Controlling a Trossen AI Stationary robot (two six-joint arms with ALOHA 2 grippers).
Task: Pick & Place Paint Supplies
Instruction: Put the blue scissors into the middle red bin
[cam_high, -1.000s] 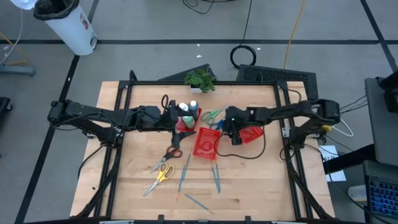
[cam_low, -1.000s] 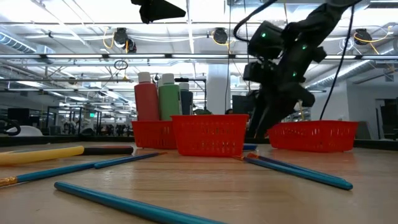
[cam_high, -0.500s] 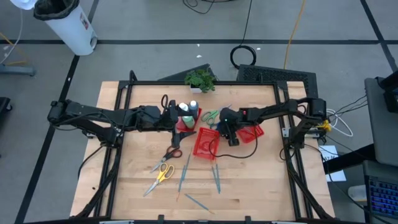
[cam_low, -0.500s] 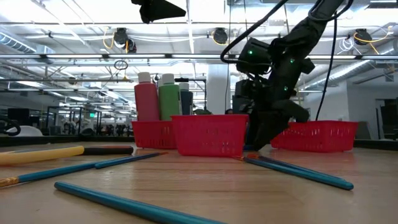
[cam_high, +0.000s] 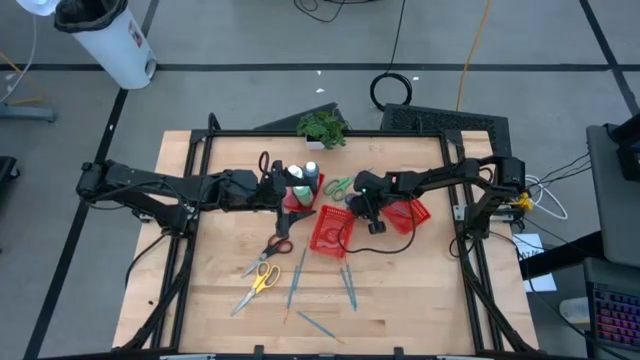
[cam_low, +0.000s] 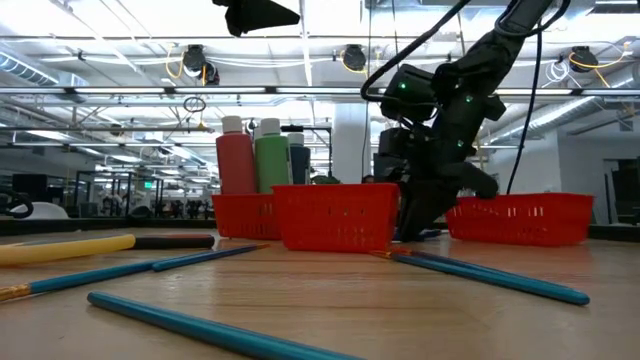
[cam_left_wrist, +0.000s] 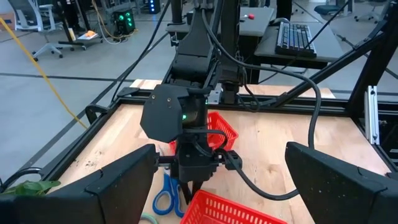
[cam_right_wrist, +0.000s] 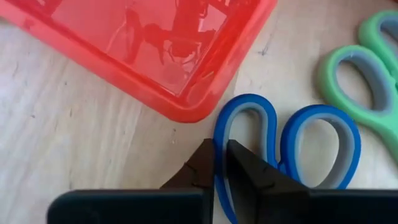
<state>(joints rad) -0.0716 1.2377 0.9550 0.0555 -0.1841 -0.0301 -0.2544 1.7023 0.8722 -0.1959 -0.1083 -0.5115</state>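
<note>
The right gripper (cam_right_wrist: 214, 165) is pressing down onto the bench (cam_high: 400, 290) just beside the middle red tray (cam_high: 330, 232), and its fingers (cam_right_wrist: 249, 171) are clenching on one loop of the blue-handled scissors (cam_right_wrist: 292, 146). The thin blue rim of that loop is sitting pinched between the two dark tips. These scissors are lying flat on the wood, their handles touching or almost touching the rounded corner of the tray, with the green-handled scissors (cam_right_wrist: 367, 87) lying just beyond them, on the side away from the tray.

The left gripper (cam_high: 272, 187) is hovering on the other side of the tray, near the paint bottles (cam_low: 255, 155), with its fingers (cam_left_wrist: 112, 186) spreading wide and grasping nothing. The bottles are standing upright in the red tray compartment (cam_low: 245, 215) next to the middle tray.

Nearer the front edge of the bench from the tray, the red-handled scissors (cam_high: 279, 244) and yellow-handled scissors (cam_high: 262, 281) are lying well apart from it, and several brushes (cam_high: 296, 276) are lying scattered alongside them. A second red tray (cam_high: 404, 214) is resting under the right arm (cam_high: 440, 178), and a small potted plant (cam_high: 321, 128) is standing at the back edge of the bench.
</note>
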